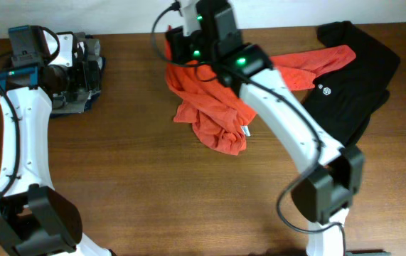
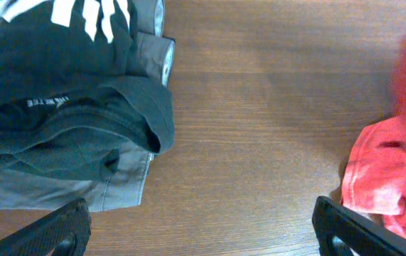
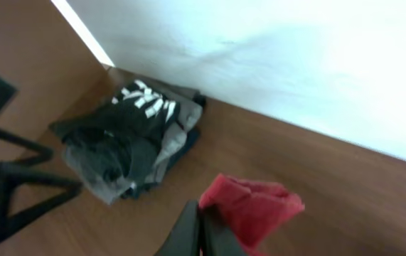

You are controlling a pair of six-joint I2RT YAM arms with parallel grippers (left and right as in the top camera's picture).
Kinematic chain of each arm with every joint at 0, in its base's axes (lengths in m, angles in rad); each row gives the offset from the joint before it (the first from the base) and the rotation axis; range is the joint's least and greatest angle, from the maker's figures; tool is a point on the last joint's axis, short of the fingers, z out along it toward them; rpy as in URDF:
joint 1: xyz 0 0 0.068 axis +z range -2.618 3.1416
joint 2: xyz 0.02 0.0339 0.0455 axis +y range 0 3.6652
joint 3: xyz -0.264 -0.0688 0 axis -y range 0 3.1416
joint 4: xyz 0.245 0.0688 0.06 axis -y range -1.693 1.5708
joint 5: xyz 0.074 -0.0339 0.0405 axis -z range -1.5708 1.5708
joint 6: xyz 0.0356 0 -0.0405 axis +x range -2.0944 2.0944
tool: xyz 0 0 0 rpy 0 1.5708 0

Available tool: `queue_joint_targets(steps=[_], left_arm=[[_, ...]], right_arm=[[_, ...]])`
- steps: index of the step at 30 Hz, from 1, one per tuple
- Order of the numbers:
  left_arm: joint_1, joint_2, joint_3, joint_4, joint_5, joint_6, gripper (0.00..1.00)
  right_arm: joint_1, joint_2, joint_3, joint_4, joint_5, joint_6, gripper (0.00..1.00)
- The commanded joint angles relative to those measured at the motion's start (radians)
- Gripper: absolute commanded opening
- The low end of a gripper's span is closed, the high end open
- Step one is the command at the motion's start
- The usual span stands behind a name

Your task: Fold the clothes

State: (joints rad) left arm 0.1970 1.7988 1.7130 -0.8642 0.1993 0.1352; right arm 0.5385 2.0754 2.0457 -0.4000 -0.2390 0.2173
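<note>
Right jaws grip one red T-shirt [image 1: 210,117]; left jaws gape near one dark pile [image 2: 60,121].

Small white logo [image 1: 323,88] on the black garment [image 1: 362,71], plus cropped, unreadable white block lettering [image 2: 82,14] on the dark folded garments [image 2: 60,99]

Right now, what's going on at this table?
The right gripper is shut on a bunched part of the red-orange T-shirt, near the far edge of the wooden table. The shirt is crumpled and not yet folded, with one end lying over a black garment on the right. The left gripper hangs open and holds nothing, beside a pile of dark grey and black clothes with white lettering.
</note>
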Motion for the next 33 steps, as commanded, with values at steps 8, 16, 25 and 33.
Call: queue_joint_targets(steps=[8,16,25,33], left_arm=[[0.041,-0.05,0.02,-0.001,0.014,0.016,0.99],[0.05,-0.053,0.02,-0.012,0.023,0.013,0.99],[0.046,-0.029,0.019,0.016,0.232,0.081,0.99],[0.047,0.122,0.019,0.051,0.447,0.21,0.99]], right_arm=[[0.152,0.008,0.021,0.113,0.059,0.028,0.04],[0.167,0.015,0.021,0.123,0.146,0.027,0.04],[0.121,0.014,0.021,0.008,0.069,0.027,0.04],[0.077,0.011,0.021,-0.034,-0.212,0.016,0.04]])
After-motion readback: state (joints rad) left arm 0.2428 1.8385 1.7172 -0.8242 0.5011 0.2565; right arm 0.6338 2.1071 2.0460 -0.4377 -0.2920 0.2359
